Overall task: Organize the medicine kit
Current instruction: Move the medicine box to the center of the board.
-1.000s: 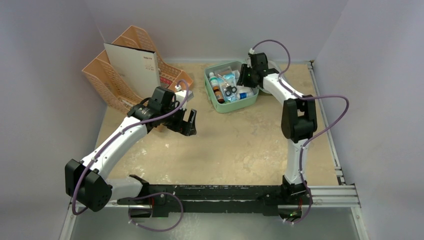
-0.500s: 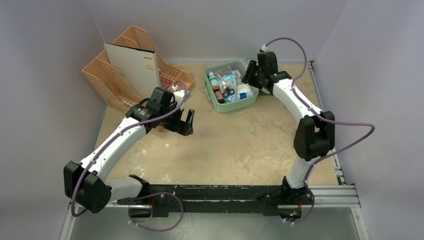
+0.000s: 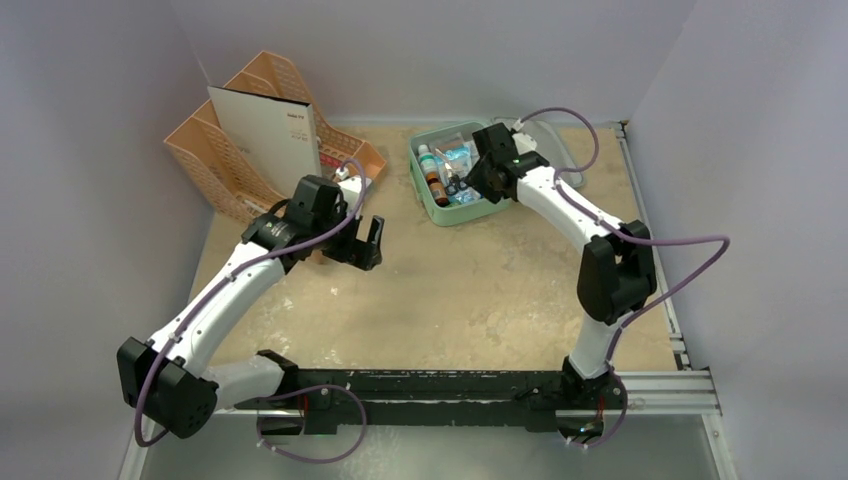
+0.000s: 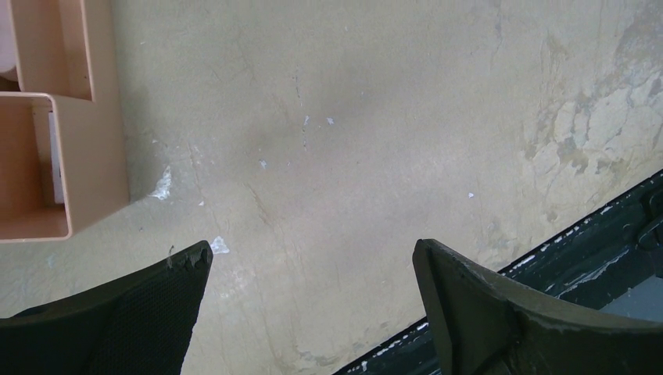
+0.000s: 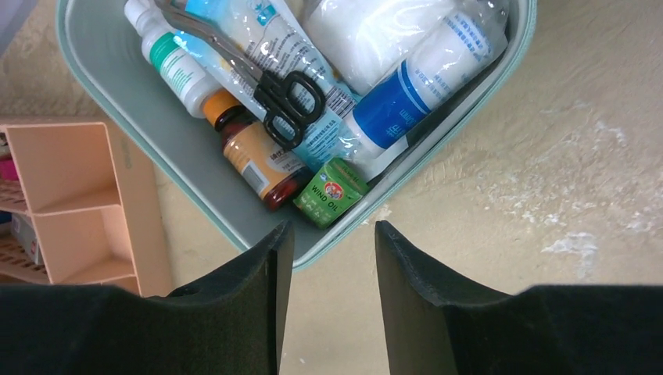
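My right gripper (image 5: 332, 234) hangs just above the near rim of the open medicine kit (image 5: 102, 70), jaws partly spread with nothing between them. The mint-green kit sits at the far middle of the table (image 4: 352, 117), beside the peach organizer (image 4: 47, 117). Inside lie black scissors (image 5: 270, 86), a brown bottle (image 5: 254, 160), a blue tube (image 5: 399, 105) and a small green box (image 5: 331, 191), crowded together. My left gripper (image 4: 313, 250) is spread wide over bare table, holding nothing. I judge the packing is nearly finished. The next move probably calls for settling the contents flat, then closing the lid.
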Available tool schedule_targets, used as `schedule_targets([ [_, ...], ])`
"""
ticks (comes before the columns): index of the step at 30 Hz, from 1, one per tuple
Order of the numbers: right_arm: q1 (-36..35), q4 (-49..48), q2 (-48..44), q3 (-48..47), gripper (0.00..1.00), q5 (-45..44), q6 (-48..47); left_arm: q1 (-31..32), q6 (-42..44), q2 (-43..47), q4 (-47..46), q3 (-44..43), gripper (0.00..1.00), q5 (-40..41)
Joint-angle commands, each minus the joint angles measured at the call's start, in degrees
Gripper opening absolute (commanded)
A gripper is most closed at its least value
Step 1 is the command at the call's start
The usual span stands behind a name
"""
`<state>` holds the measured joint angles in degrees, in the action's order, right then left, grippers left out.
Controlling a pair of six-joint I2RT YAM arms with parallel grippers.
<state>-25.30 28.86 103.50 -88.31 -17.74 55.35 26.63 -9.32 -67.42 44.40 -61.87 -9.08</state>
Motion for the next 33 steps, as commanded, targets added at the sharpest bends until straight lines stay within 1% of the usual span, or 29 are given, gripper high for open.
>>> schedule_targets([
  [1,-1.0,2.8,2.6,-1.3,0.44,-4.0,6.9,-0.4,0.9,1.9,-0.8,0.7,1.0,0.4],
  [7,-1.4,5.6,3.0,-1.1,0.43,-5.9,10.8,-0.4,0.9,1.8,-0.9,0.7,1.0,-0.8],
  [11,-1.4,1.8,3.1,1.1,0.43,-4.0,11.1,-0.4,0.9,1.9,-1.0,0.8,1.0,-1.2],
  [17,-1.5,2.4,5.6,-1.2,0.43,-2.0,11.4,-0.4,1.0,2.0,-1.1,1.0,1.0,-1.0],
  [21,-1.5,2.1,6.6,-0.9,0.42,-1.5,11.8,-0.4,1.0,1.9,-1.0,1.0,1.0,-0.3],
  [27,-1.6,2.3,8.5,-0.7,0.38,-1.3,12.3,-0.4,1.0,2.6,-1.0,1.1,1.0,0.1],
  [33,-1.6,4.0,9.4,-0.3,0.28,-0.6,10.6,-0.4,1.1,1.9,-1.0,1.0,1.0,-0.1],
])
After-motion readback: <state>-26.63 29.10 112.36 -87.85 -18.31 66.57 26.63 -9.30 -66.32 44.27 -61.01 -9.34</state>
